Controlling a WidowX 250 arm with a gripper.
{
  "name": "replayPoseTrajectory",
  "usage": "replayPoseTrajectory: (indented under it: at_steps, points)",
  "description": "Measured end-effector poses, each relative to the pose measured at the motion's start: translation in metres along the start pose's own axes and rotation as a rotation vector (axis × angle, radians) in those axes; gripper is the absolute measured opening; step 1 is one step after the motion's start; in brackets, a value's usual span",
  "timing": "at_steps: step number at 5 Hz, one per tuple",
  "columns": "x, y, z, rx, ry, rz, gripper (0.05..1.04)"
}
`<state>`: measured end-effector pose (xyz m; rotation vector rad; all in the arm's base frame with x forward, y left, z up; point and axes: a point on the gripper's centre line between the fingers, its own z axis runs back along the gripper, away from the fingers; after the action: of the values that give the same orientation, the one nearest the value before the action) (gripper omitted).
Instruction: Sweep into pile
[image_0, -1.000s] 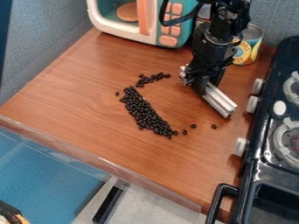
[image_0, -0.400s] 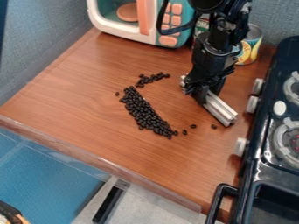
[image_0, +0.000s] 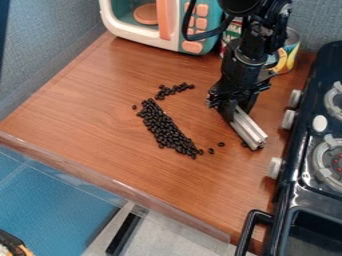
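We see the jaws gripping a metal bar (image_0: 248, 130), between the dark beans (image_0: 164, 128) on the worktop (image_0: 100, 102) and the stove (image_0: 304, 191).

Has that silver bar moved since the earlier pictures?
Yes. The silver bar has shifted toward the camera: its near end now sits closer to the nearest white knob than it did.

Beans (image_0: 163, 128) near-black, counter (image_0: 100, 100) reddish brown with wood-grain streaks, bar (image_0: 248, 130) silver-grey, toy microwave (image_0: 123, 27) white and teal with salmon-orange buttons (image_0: 192, 47), stove (image_0: 294, 200) black, knobs (image_0: 274, 167) off-white, can (image_0: 286, 57) yellow and blue, wall (image_0: 53, 45) mottled blue-grey.
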<state>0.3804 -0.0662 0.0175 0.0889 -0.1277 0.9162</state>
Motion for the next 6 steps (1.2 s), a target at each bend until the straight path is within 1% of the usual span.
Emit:
replayPoseTrajectory:
  at_steps: [1,3,6]
  points:
    - [-0.001,0.004,0.000,0.022,0.007,-0.036,0.372]
    - [-0.001,0.015,0.000,0.053,0.006,-0.067,0.372]
    - [0.000,0.043,-0.004,0.100,-0.035,-0.077,0.372]
